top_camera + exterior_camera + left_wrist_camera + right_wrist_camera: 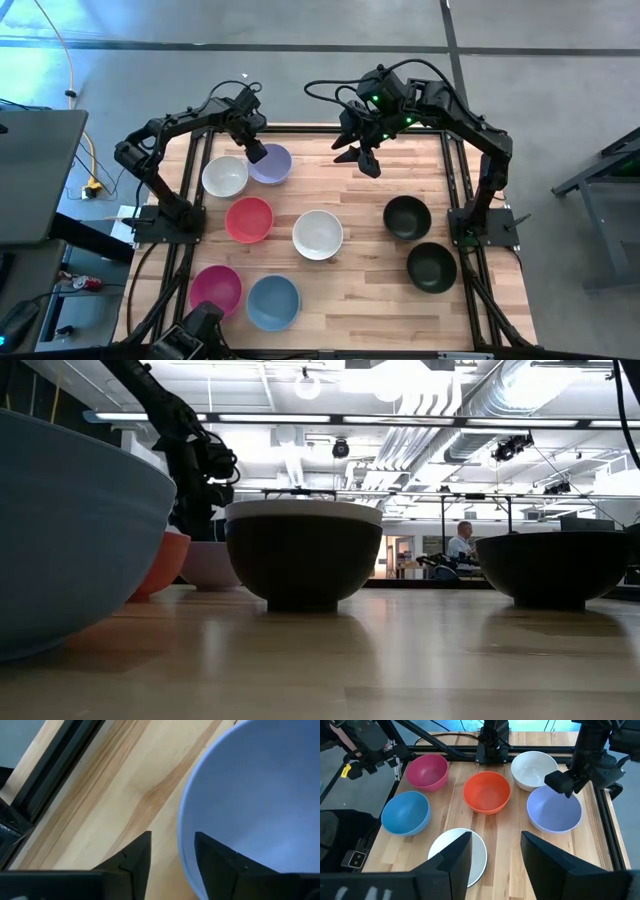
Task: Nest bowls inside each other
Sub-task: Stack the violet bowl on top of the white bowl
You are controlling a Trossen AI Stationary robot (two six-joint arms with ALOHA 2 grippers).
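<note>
My left gripper (pixel 256 152) (pixel 172 860) is open at the lavender bowl (pixel 272 165), by the side of its rim that faces the table's left. One finger stands outside the wall and one inside. A white bowl (pixel 225 177) sits beside the lavender one. The middle white (pixel 318 234) bowl sits in a black bowl. Red, magenta (pixel 216 288) and light blue (pixel 273 301) bowls and two other black bowls (pixel 407 217) (pixel 431 266) stand apart on their bases. My right gripper (pixel 365 160) (pixel 495 865) is open, raised near the far edge and touches nothing. My left gripper comes from above and straddles the lavender bowl's rim (pixel 184 840), one finger (pixel 135 862) outside the wall and one finger (pixel 217 865) inside. I cannot tell whether either finger touches the wall. The bowl rests on the table.
Bare wood lies between the middle white bowl and the two other black bowls, and along the far edge (pixel 320 135). The arms' bases stand at the table's left (pixel 160 220) and right (pixel 480 225) edges. In the low view a person (pixel 462 542) sits far off in the room.
</note>
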